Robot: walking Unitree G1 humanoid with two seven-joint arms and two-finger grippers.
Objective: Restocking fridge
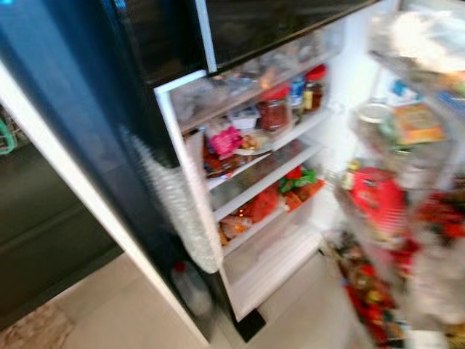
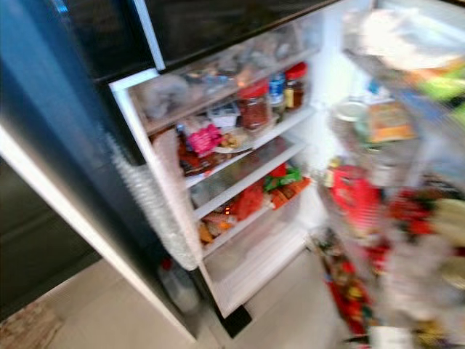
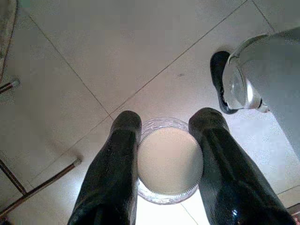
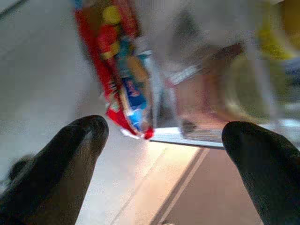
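Head views, blurred: the fridge stands open, its shelves packed with red-lidded jars and packets; its door racks on the right are full too. No label is readable.

Left wrist view: the left claw is clenched around a clear jar with a white lid, above tiled floor.

Right wrist view: the right claw is spread wide, grasping nothing, near a red snack packet whose print is blurred.

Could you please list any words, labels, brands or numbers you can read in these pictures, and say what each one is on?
None can be read.
Red-lidded jars on the fridge shelf: labels blurred.
Red packet in the door rack: print blurred.
Red snack packet before the right gripper: lettering too smeared.
White-lidded jar in the left gripper: lid blank.
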